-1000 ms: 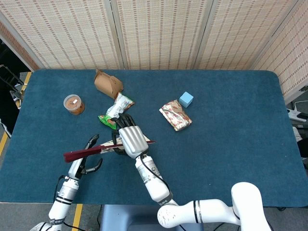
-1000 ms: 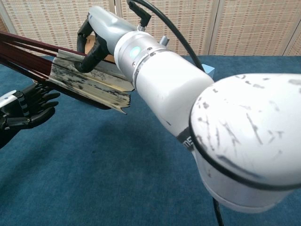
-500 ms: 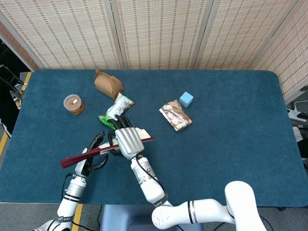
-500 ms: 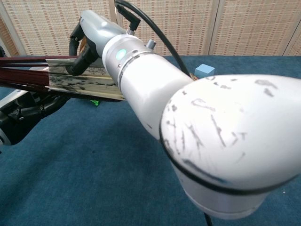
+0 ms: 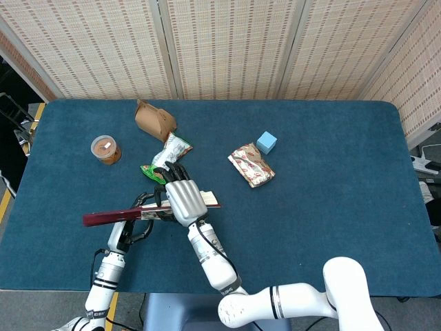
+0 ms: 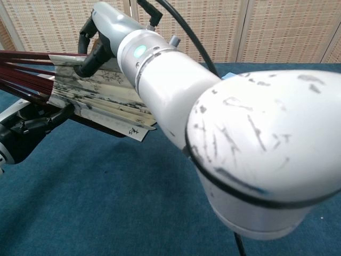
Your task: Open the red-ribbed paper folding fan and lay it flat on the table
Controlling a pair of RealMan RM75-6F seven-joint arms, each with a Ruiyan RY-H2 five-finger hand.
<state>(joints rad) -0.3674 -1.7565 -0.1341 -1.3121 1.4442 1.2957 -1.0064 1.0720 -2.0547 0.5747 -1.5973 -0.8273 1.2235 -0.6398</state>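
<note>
The folding fan [image 5: 110,218] is held above the blue table [image 5: 331,207] near its front left, red ribs pointing left. In the chest view the fan [image 6: 101,93] is partly spread, its printed paper leaf fanned downward. My right hand [image 5: 182,198] grips the paper end from above; the chest view shows its dark fingers [image 6: 90,56] wrapped over the top edge. My left hand [image 5: 131,231] sits under the ribs, fingers curled up around the lower edge. In the chest view, this left hand [image 6: 24,136] touches the lowest rib.
Behind the hands lie a green snack packet [image 5: 167,157], a brown paper box [image 5: 154,118] and a small tub [image 5: 105,149]. A wrapped packet [image 5: 251,165] and a blue cube [image 5: 267,143] lie to the right.
The fan has gone from a closed bundle to partly spread. My left hand has risen from below and taken hold of the lower ribs. The rib end has swung level.
</note>
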